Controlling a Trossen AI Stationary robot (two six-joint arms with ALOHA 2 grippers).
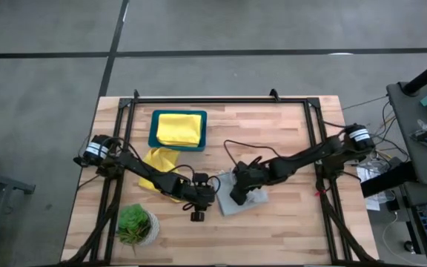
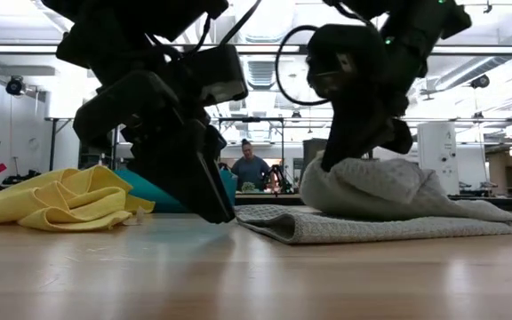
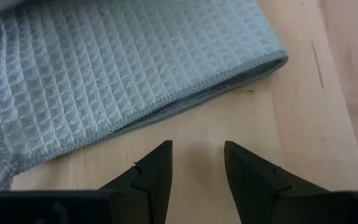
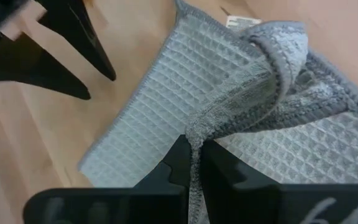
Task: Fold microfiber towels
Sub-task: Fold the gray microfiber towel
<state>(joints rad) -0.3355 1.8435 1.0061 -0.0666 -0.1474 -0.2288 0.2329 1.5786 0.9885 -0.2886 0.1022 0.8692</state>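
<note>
Right now my right fingers (image 4: 194, 158) pinch a raised fold of the pale grey towel (image 4: 166, 106); my left fingers (image 3: 197, 165) hover parted and empty just beside its edge on the tabletop (image 3: 303, 124). Such a thin pinch could slip, collapsing the fold.

The left arm reaches from the left edge of the tabletop toward its middle, bent at the elbow, its wrist low over the front half. The left tool (image 1: 199, 210) points down, tips close above the tabletop, its two dark fingers (image 3: 154, 171) parted with nothing between them. The right arm stretches in from the right edge, also low. The right tool (image 1: 239, 194) sits near the middle, just beside the left one, its fingers (image 4: 180, 163) pinched on a fold of the grey towel (image 4: 166, 118).
</note>
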